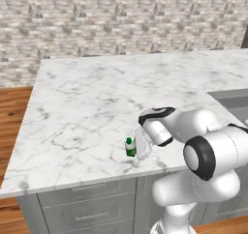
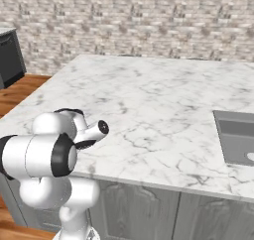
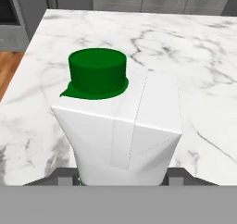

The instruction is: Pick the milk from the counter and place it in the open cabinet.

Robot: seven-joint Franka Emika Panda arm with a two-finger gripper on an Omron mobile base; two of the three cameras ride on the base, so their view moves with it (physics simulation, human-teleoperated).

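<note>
You see one milk (image 3: pixel 122 126) carton, upright on the counter (image 1: pixel 97 97) near its front edge. It sits between the fingers (image 3: pixel 178 176) of the gripper (image 1: pixel 138 146), tips flanking its base. Whether they pinch it, you cannot tell. One sink (image 2: pixel 238 135) lies right.

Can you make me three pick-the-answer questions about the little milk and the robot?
1. Where is the milk?
A. on the counter near its front edge
B. in the sink
C. on the floor

2. What colour is the milk's cap?
A. red
B. green
C. blue

3. How does the milk stand?
A. lying flat
B. upside down
C. upright

Answers:
1 A, it stands on the marble by the tool.
2 B, the hand view shows a green cap.
3 C, its cap points up.
</note>
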